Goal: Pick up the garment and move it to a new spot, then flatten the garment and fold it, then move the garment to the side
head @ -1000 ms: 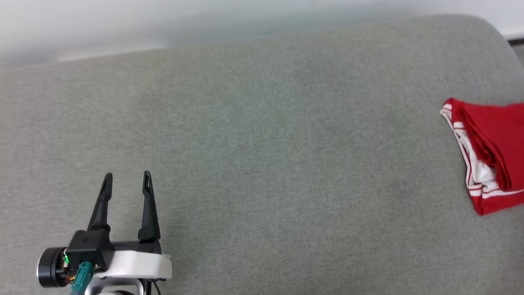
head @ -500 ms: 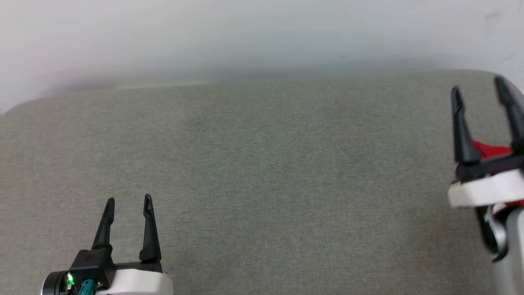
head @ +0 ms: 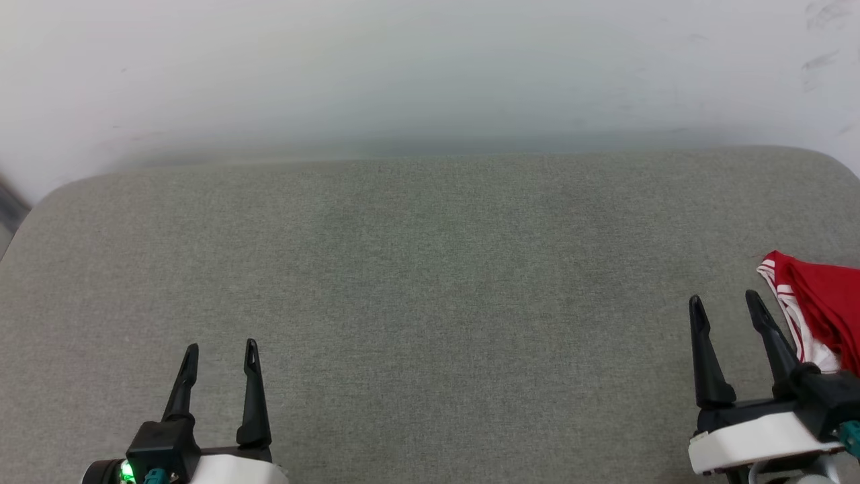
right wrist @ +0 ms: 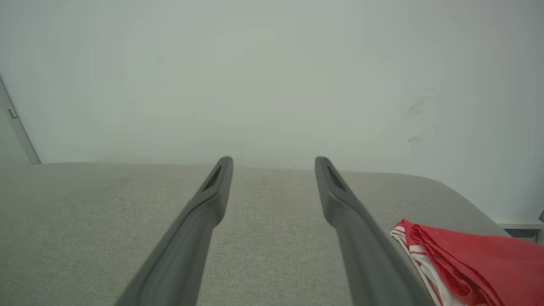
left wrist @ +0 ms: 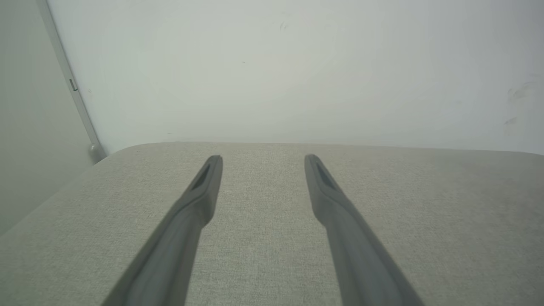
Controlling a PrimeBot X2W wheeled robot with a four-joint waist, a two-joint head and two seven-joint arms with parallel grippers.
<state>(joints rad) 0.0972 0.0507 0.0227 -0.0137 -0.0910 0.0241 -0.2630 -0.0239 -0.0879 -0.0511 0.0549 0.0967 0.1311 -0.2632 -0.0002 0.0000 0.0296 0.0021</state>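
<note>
The garment (head: pixel 825 306) is a red shirt with red-and-white striped trim, lying folded at the far right edge of the grey cushioned surface (head: pixel 430 282). In the right wrist view the garment (right wrist: pixel 476 265) sits at the lower right, beside my right finger. My right gripper (head: pixel 727 306) stands open at the lower right, just left of the garment and not touching it. At the lower left, my left gripper (head: pixel 222 351) is open with nothing between its fingers. The left gripper (left wrist: pixel 262 158) hovers over bare fabric.
A pale wall (head: pixel 430 67) rises behind the cushion's far edge. The cushion's left corner (head: pixel 47 198) is rounded, with a dark gap beside it. A vertical wall trim (left wrist: pixel 70 83) stands left of the cushion in the left wrist view.
The head camera has tilted up and swung, so more wall shows. My right gripper came into view and dropped to the lower right, beside the garment. The left gripper stays open.
</note>
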